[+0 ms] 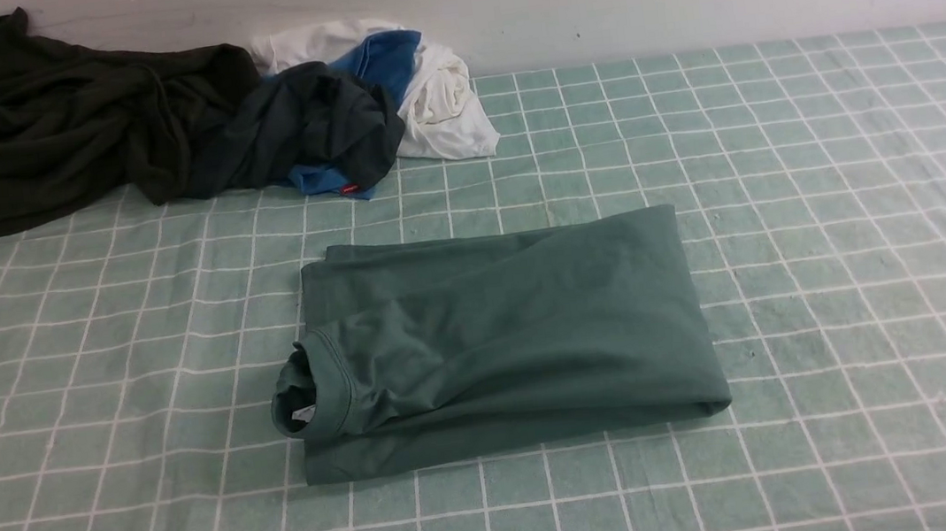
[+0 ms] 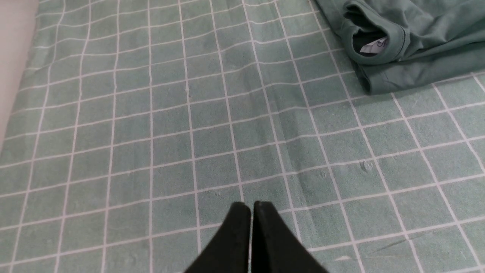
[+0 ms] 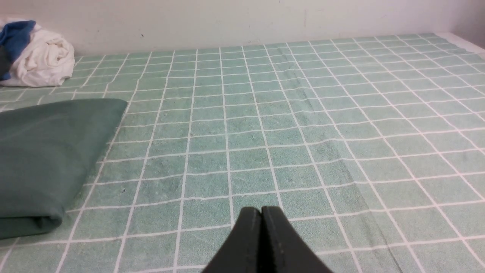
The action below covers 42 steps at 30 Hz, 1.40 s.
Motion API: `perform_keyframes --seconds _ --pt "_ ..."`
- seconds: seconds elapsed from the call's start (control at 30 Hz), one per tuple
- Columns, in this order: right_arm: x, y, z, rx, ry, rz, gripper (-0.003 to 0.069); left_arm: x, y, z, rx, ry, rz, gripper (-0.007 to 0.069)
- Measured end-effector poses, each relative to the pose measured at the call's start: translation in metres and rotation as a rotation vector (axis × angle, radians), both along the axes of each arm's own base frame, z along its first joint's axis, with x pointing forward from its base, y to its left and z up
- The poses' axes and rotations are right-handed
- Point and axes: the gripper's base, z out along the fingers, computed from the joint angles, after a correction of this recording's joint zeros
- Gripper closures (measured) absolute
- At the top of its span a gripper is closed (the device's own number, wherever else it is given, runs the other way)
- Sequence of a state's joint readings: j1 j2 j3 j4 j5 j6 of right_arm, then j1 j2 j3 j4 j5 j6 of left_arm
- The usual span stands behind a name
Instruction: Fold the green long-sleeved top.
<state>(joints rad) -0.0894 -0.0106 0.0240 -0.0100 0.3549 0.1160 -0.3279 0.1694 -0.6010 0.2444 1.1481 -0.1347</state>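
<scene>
Seemingly done: the green long-sleeved top (image 1: 508,342) lies folded mid-table, collar toward my left. My left fingers (image 2: 252,212) and right fingers (image 3: 261,216) are closed, empty, clear of it. Next, perhaps only neatening.
</scene>
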Motion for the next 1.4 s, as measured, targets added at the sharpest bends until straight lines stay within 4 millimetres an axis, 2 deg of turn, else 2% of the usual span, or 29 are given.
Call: perform_keyframes --seconds 0.37,0.53,0.6,0.7,0.83,0.87,0.9,0.97,1.1,1.4 --pt "0.000 0.000 0.000 0.000 0.000 0.000 0.0673 0.002 -0.003 0.000 -0.023 -0.021 -0.018 0.0627" --pt "0.000 0.000 0.000 0.000 0.000 0.000 0.0673 0.016 -0.011 -0.004 -0.074 -0.246 -0.051 0.0627" --pt "0.000 0.000 0.000 0.000 0.000 0.000 0.0673 0.026 -0.016 -0.019 -0.089 -0.388 -0.033 0.0627" --pt "0.000 0.000 0.000 -0.001 0.000 0.000 0.0673 0.035 -0.019 -0.044 -0.100 -0.490 0.018 0.0627" --pt "0.000 0.000 0.000 -0.002 0.000 0.000 0.0673 0.041 -0.016 -0.084 -0.088 -0.488 0.099 0.0627" --pt "0.000 0.000 0.000 -0.002 0.000 0.000 0.0673 0.041 -0.016 -0.086 -0.087 -0.488 0.102 0.0627" --pt "0.000 0.000 0.000 -0.002 0.000 0.000 0.0673 0.041 -0.015 -0.103 -0.077 -0.456 0.120 0.0627" --pt "0.000 0.000 0.000 -0.002 0.000 0.000 0.0673 0.042 -0.015 -0.116 -0.078 -0.417 0.125 0.0627" --pt "0.000 0.000 0.000 -0.002 0.001 0.000 0.0673 0.041 -0.015 -0.124 -0.083 -0.361 0.128 0.0627" --pt "0.000 0.000 0.000 -0.002 0.001 0.000 0.0673 0.040 -0.015 -0.125 -0.085 -0.336 0.128 0.0627"
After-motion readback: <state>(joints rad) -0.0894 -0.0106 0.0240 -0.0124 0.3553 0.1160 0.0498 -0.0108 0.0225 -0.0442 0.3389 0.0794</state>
